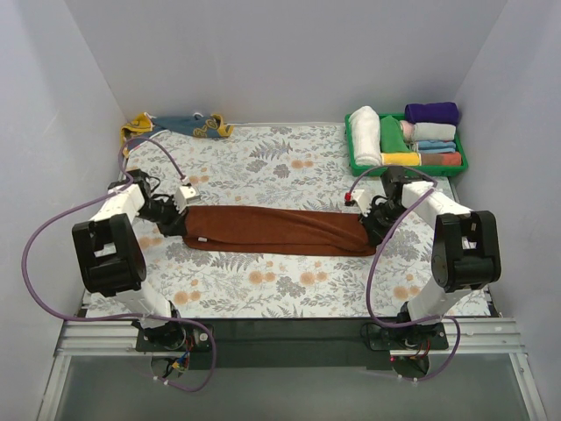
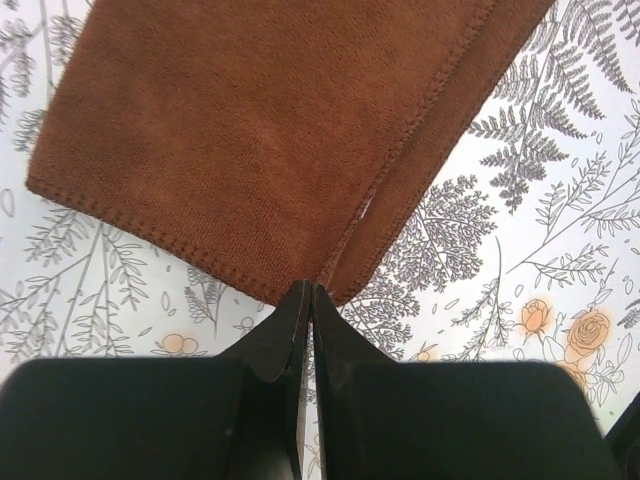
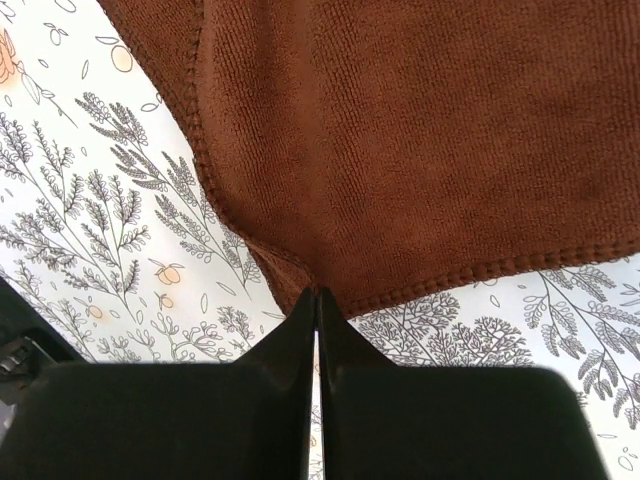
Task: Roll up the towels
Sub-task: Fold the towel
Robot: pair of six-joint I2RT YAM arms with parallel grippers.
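Left pincer (image 2: 308,292), its black fingers clenched tip to tip, grips the near corner of the plain rust-brown cloth towel (image 2: 250,130), right where the stitched hem and the fold line run together. A pale sliver shows in that fold just ahead of the tips, too small to read. The right pincer (image 3: 316,292) is clamped the same way on the hem at the towel's other end, where the cloth draws to a point between its tips.

From above, the towel (image 1: 276,230) lies folded into a long strip, stretched flat between the left pincer (image 1: 175,219) and the right pincer (image 1: 366,224) on the leaf-and-flower printed desk (image 1: 289,167).

Beyond the left pincer, well apart and against the back wall, the mustard-yellow towel with blue-grey patches (image 1: 175,125) lies crumpled. Beyond the right pincer, near it, sits a green plastic tray (image 1: 412,170) holding rolled cloths (image 1: 365,132) in white, green, purple and other colours.
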